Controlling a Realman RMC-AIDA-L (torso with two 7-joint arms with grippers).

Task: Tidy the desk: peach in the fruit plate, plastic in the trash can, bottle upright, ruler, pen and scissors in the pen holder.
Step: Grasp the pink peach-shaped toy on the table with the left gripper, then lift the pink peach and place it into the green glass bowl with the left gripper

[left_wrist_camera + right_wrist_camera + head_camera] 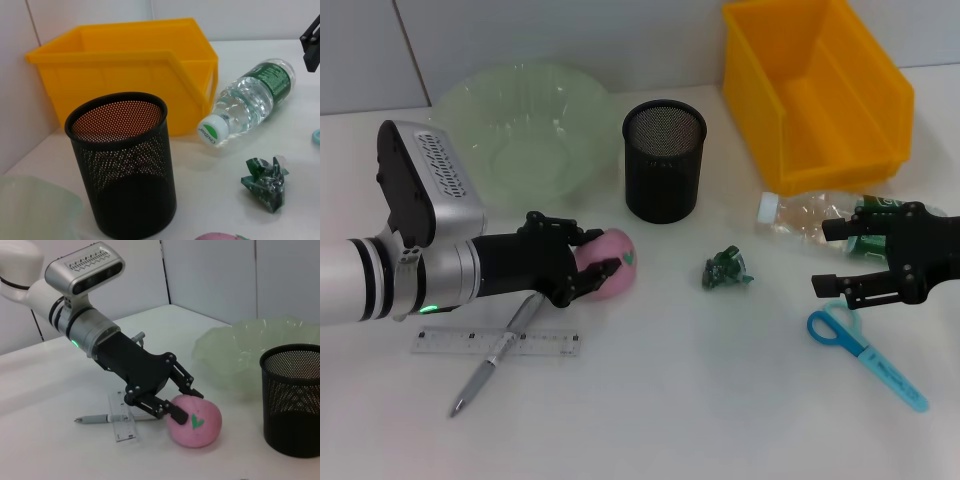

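In the head view, nearest the camera at lower left, a silver pen [496, 356] lies diagonally across a clear ruler [496, 343] on the white desk [670, 400]. At lower right lie blue-handled scissors [865, 345].

Just above the ruler, at mid-left, the left gripper [594, 262] has its black fingers [175, 412] clasped on either side of the pink peach [611, 264], which rests on the desk. At centre sits a crumpled piece of green plastic [726, 269].

At mid-right the right gripper [835, 257] hovers with its fingers spread wide, grasping nothing, just beside the clear bottle [810, 215], which lies on its side.

Farther back, at centre, stands the black mesh pen holder [664, 160]. The pale green fruit plate [523, 130] is at upper left, and the yellow trash can [815, 85] at upper right.
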